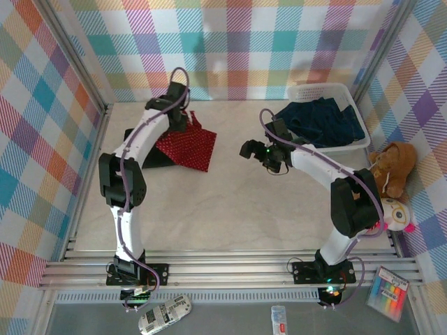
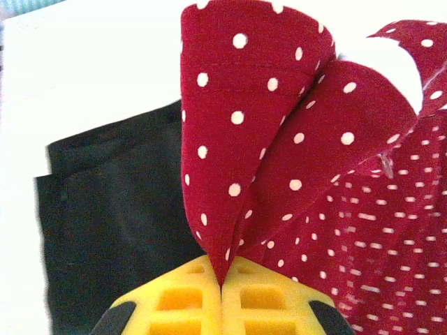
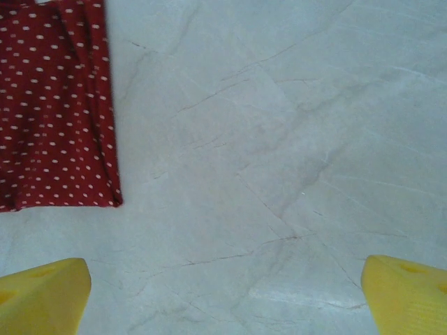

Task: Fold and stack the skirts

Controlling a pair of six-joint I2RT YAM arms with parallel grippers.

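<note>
Left gripper [image 2: 222, 285] — pinching a corner of the red white-dotted cloth skirt [image 2: 293, 174]; shallow bite may slip, collapsing the fold. Right gripper [image 3: 223, 296] — spread wide.

Enclosure walls [image 1: 244, 42] on three sides were covered in pastel plaid cloth: pink, teal, orange, yellow, lilac. Tabletop [image 1: 230, 209] was pale and marble-patterned, with thin grey veins. Aluminium rails [image 1: 230, 269] ran along the near edge. Metal posts [image 1: 73, 52] stood at the back corners. Lighting was even, shadows soft.
</note>
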